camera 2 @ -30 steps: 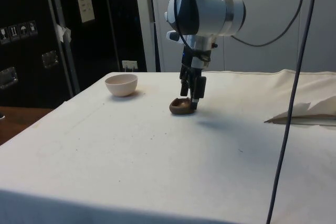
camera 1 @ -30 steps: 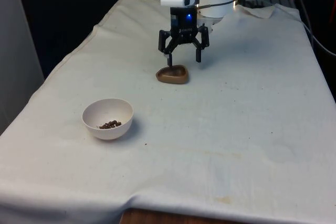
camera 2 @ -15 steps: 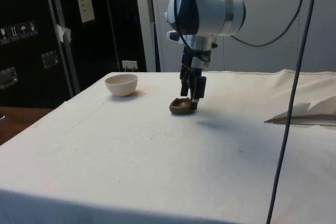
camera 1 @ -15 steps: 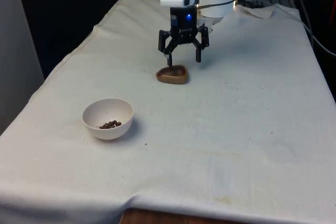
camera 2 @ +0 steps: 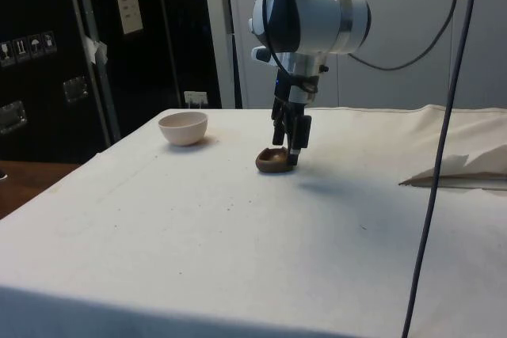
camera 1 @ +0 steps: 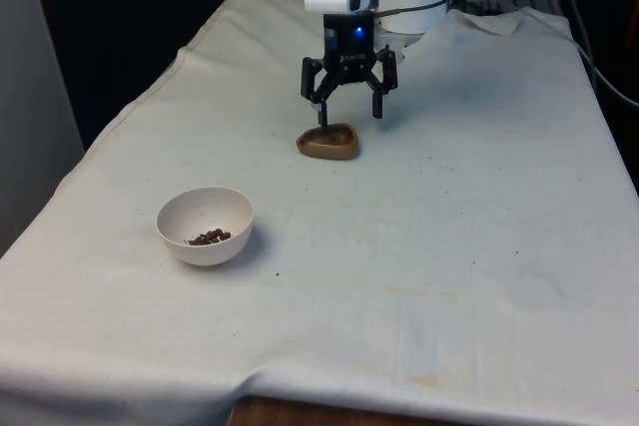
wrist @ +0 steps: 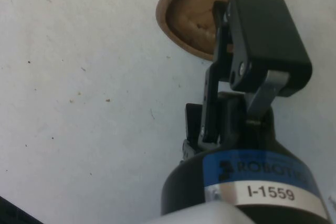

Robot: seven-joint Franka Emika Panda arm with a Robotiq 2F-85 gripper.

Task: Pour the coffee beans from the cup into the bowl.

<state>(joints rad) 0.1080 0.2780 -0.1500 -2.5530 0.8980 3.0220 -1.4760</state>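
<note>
White bowl (camera 1: 205, 225) with beans (camera 1: 209, 237), well apart from brown cup (camera 1: 328, 141).

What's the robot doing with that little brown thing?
The black two-finger gripper hangs open just above the small brown cup, which sits upright on the white cloth and looks empty. The round white bowl stands apart, nearer the front view's left, with dark coffee beans already inside.

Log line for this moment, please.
gripper: open, above brown cup | cup: upright on cloth, empty | white bowl: holds coffee beans
</note>
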